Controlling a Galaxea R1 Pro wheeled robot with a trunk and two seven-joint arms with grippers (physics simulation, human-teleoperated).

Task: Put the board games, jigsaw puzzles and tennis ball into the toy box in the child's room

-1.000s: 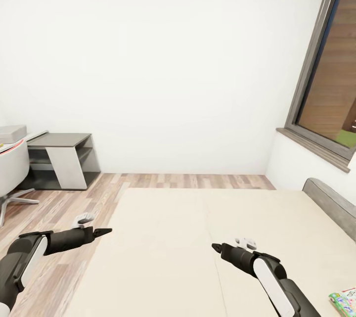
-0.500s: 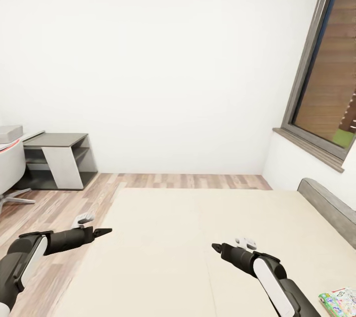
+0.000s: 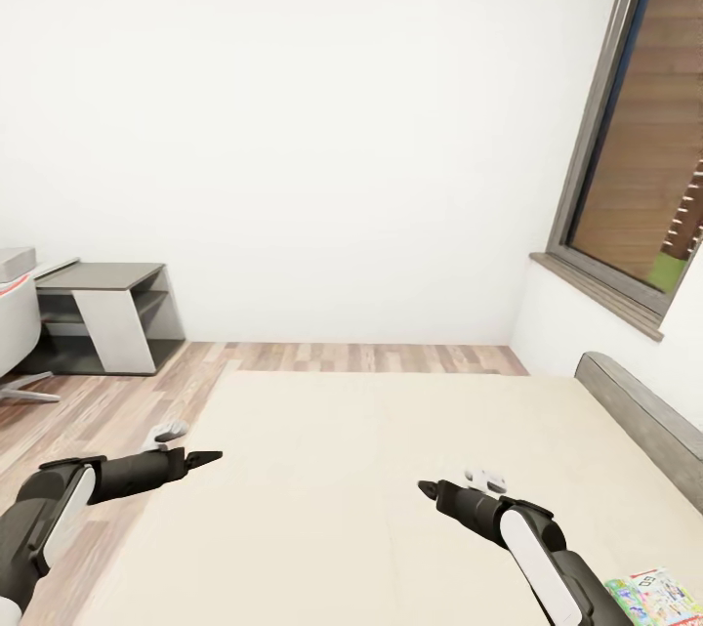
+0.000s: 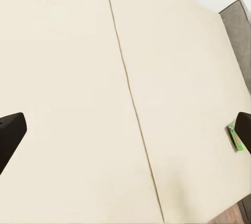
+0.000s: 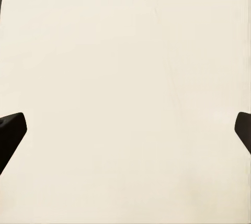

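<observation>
A white swivel chair (image 3: 12, 333) and a low grey desk (image 3: 103, 312) stand against the far wall, well ahead of and to the outer side of the left gripper (image 3: 207, 457), which hangs above the mattress just inside the left edge of the bed (image 3: 371, 450). In the head view its dark fingers come to a point together, yet the left wrist view shows the two fingertips (image 4: 10, 135) far apart at opposite borders with pale mattress between them, so the left gripper is released and carries nothing. A seam (image 4: 130, 98) runs across the cream mattress under that camera. Further along, the right gripper (image 3: 427, 488) hangs over the middle of the bed, its arm's white shell (image 3: 532, 558) trailing back toward the robot; the right wrist view shows its fingertips (image 5: 11, 132) likewise spread wide over bare cream fabric, released and grasping nothing. Behind and to the outer side of the right gripper, near the bed's close corner, a board game (image 3: 654, 597) with a bright green-edged box lies flat on the mattress, well apart from both grippers; its edge also shows in the left wrist view (image 4: 234, 137). The grey headboard (image 3: 640, 426) rises beyond it, beneath a dark-framed window (image 3: 635, 147)
</observation>
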